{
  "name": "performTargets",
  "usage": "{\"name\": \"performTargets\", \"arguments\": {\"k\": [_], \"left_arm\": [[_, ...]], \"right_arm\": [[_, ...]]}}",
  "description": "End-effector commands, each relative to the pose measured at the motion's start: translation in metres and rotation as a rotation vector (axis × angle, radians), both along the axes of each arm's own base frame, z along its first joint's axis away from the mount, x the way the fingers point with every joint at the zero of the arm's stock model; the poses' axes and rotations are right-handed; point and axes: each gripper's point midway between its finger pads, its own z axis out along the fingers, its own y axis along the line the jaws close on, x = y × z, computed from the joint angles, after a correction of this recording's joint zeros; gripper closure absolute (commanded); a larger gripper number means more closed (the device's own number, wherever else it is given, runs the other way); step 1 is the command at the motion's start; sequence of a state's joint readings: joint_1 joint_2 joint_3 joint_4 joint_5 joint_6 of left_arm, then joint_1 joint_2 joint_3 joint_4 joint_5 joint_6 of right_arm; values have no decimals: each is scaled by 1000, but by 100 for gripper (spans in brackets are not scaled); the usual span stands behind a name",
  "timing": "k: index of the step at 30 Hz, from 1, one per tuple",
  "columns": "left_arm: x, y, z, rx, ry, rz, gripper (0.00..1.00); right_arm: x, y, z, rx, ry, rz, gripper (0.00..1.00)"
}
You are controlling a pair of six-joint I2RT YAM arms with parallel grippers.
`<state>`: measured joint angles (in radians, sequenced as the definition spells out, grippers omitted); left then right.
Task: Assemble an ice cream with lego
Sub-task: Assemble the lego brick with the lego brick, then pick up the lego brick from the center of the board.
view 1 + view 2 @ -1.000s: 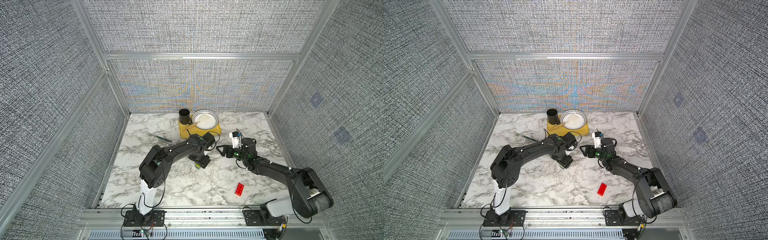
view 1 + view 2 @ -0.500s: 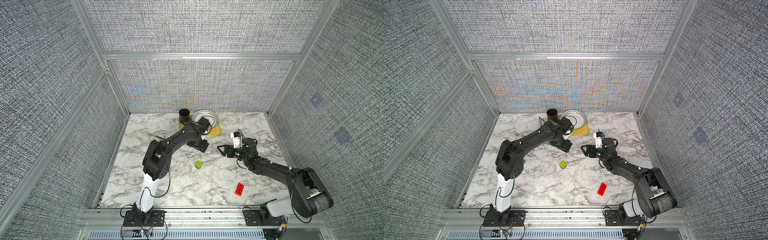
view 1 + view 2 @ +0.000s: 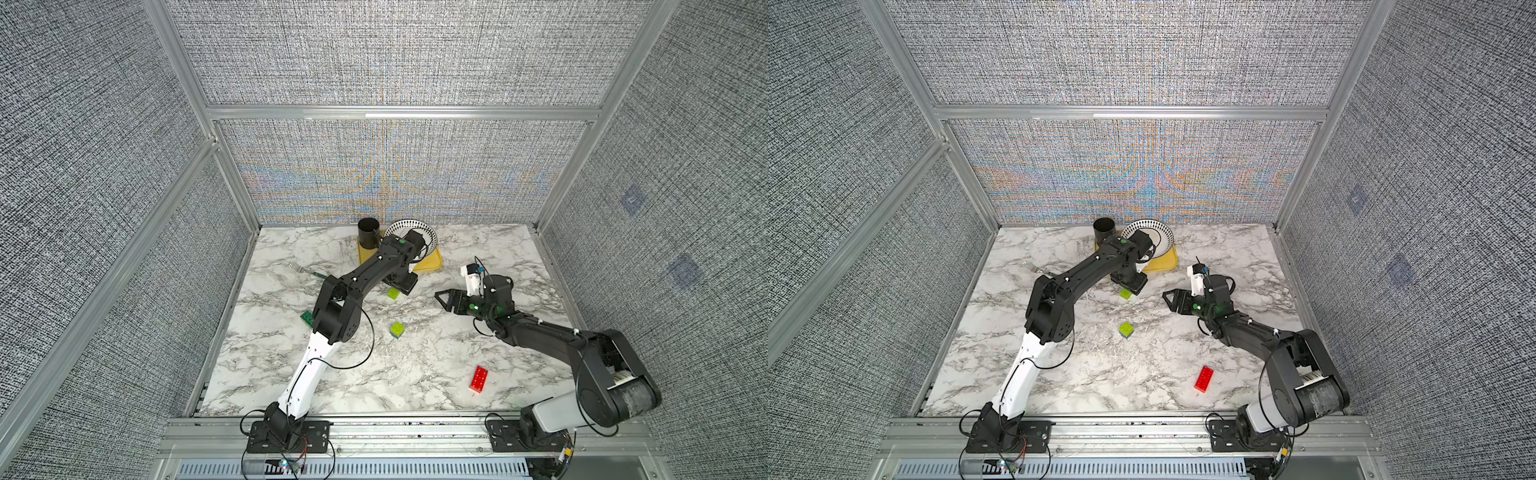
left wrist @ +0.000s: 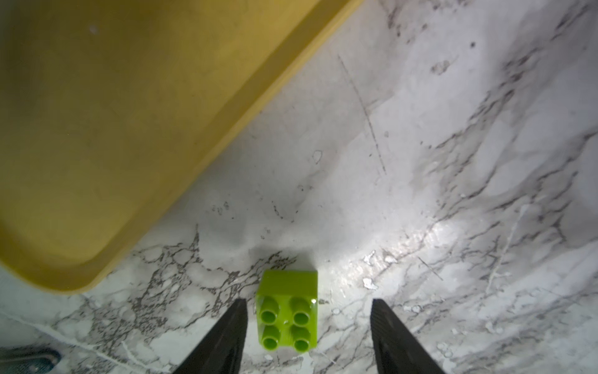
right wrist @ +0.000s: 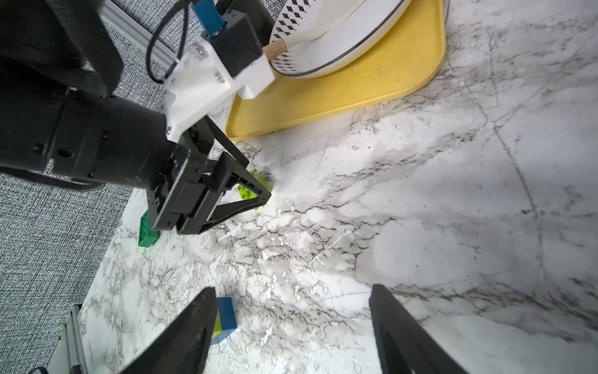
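my left gripper brackets a lime-green brick on the marble table beside the yellow tray, jaws apart and off-centre, so closing could twist it away; my right gripper hangs spread, empty.

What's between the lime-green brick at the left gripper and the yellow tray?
Bare marble tabletop; lime-green brick and yellow tray sit apart, seen in the left wrist view.

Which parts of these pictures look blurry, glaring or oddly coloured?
Both top views: rainbow ripples across the back wall. Left wrist view: the tray is soft, out of focus; glare whitens the table beside the lime brick, which is sharp.
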<state>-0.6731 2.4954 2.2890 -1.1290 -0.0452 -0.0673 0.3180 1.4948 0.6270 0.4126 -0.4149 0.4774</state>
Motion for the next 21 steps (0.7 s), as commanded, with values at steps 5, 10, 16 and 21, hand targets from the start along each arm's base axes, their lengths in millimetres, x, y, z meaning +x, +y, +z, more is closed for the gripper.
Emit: {"name": "performTargets", "arguments": {"k": [5, 10, 16, 21], "left_arm": [[-4, 17, -6, 50, 31, -11, 40], [-6, 20, -12, 39, 49, -3, 44], [-7, 19, -15, 30, 53, -2, 54], [-4, 18, -12, 20, 46, -2, 68]], "right_arm": [[-2, 23, -17, -215, 12, 75, 25], [-3, 29, -24, -287, 19, 90, 25], [0, 36, -26, -311, 20, 121, 27], [-3, 45, -30, -340, 15, 164, 29]]}}
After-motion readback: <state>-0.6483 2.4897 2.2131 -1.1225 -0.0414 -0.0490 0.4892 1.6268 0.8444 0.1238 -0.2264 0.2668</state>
